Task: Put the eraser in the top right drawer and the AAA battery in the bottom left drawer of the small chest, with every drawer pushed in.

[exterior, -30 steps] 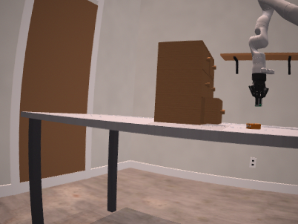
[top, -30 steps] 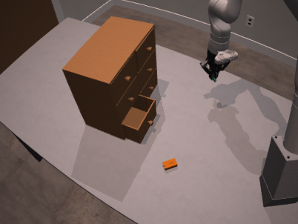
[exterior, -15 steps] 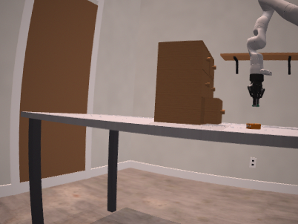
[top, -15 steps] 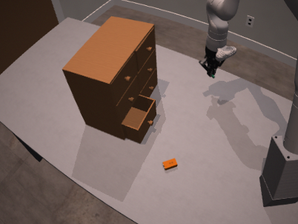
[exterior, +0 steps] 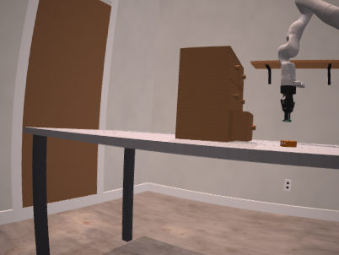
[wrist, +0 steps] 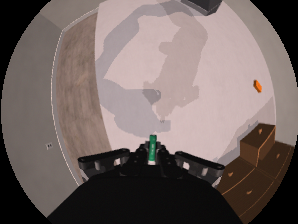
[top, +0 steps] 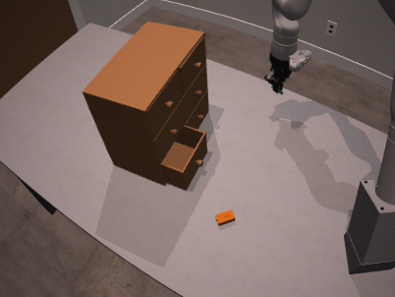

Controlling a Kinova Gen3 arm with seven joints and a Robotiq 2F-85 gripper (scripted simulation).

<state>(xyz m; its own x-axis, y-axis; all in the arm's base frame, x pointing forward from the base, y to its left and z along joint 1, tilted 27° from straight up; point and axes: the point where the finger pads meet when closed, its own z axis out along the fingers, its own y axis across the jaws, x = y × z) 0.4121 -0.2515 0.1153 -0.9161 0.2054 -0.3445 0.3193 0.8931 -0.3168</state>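
We have gripper [top: 278, 90] [exterior: 287, 120] [wrist: 152, 147] pinched narrow on green battery [top: 280, 91] [exterior: 287, 121] [wrist: 153, 148], high, well apart from chest [top: 123, 64] [exterior: 204, 93] [wrist: 237, 192]. Orange eraser [top: 225, 217] [exterior: 288, 143] [wrist: 257, 86] lies before chest. Low hand could snag chest's open drawer [top: 178, 176] [exterior: 243, 127] [wrist: 256, 142]; loose tray might droop.

Claw [top: 279, 90] [exterior: 287, 119] [wrist: 152, 147] shifted, green battery [top: 280, 91] [wrist: 153, 148] too — nearer the chest [top: 133, 64] [exterior: 204, 93] [wrist: 250, 187]
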